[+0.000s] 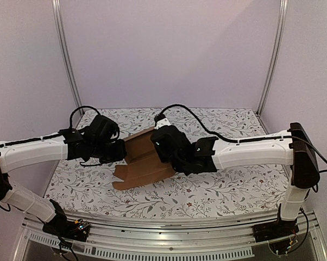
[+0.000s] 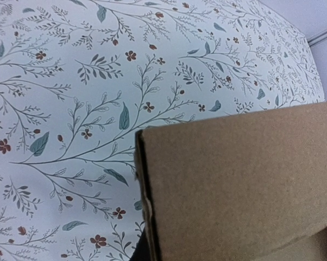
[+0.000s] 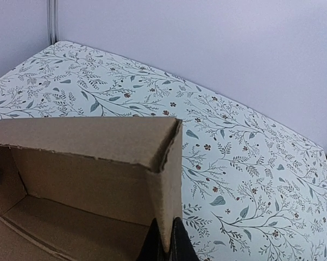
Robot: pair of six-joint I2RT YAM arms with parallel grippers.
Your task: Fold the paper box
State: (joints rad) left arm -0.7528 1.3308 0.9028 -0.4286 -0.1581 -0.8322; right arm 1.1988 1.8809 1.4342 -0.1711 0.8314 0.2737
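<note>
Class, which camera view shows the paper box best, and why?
Top external: the paper box shows almost whole, with its flat flaps and raised panels. Left wrist gives only one plain panel close up; right wrist only an upright corner and part of the inside.

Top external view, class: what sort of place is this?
Probably a robotics lab booth: plain walls, metal rails, floral table, left arm and right arm bolted at its edge, holding a paper box.
</note>
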